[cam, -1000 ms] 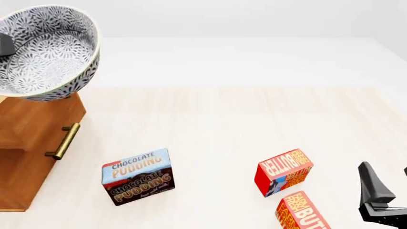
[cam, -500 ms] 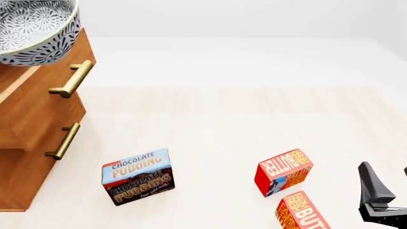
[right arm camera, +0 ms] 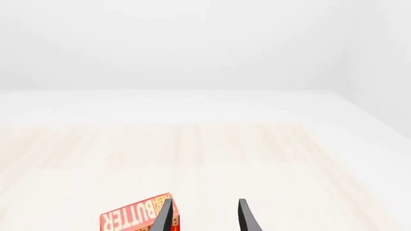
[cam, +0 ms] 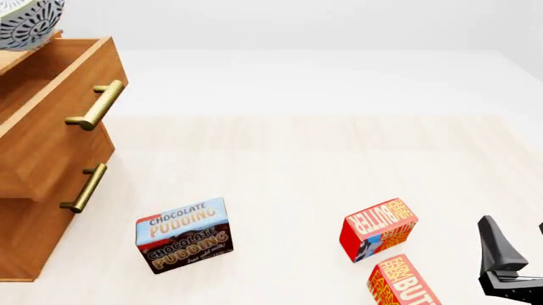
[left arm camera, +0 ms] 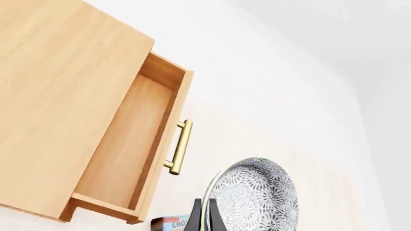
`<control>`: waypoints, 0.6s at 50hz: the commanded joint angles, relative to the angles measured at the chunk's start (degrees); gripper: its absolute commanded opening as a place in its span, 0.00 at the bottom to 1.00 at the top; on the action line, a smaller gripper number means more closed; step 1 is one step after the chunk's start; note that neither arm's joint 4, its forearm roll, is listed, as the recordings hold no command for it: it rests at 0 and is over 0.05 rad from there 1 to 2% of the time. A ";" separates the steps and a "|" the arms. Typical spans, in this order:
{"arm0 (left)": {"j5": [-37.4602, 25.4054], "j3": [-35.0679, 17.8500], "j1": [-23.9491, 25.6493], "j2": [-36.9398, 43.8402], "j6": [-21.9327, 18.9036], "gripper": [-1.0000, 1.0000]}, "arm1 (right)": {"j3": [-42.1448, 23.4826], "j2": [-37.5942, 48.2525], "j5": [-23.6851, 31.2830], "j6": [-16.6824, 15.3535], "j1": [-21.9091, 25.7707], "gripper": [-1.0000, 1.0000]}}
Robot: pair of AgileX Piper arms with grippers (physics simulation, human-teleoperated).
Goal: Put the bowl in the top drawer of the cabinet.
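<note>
The left gripper [left arm camera: 205, 219] held the bowl [left arm camera: 253, 197] by its rim, jaws clamped, high beside the open top drawer [left arm camera: 125, 144] for lowering in. The right gripper [right arm camera: 204, 216] idled, jaws apart.

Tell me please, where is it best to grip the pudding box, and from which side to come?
Probably from above, closing on the two broad printed faces of the pudding box. It stands upright on a long edge, thin between those faces, with bare table around it.
</note>
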State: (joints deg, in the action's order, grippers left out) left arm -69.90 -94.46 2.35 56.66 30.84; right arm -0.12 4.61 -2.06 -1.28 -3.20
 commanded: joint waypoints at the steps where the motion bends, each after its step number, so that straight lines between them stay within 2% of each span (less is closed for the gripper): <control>1: 0.12 -2.68 -5.24 1.23 0.53 0.00 | 0.00 -0.10 0.06 0.09 0.05 1.00; 21: 1.31 1.18 -9.59 -1.10 2.64 0.00 | -0.01 -0.48 0.27 0.19 0.10 1.00; 30: 1.88 2.34 -9.13 -1.63 2.79 0.00 | -0.05 -1.98 1.18 0.30 -0.24 1.00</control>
State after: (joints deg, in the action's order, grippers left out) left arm -68.69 -93.08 -6.07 55.67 33.51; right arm -0.14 3.57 -1.45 -1.05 -3.23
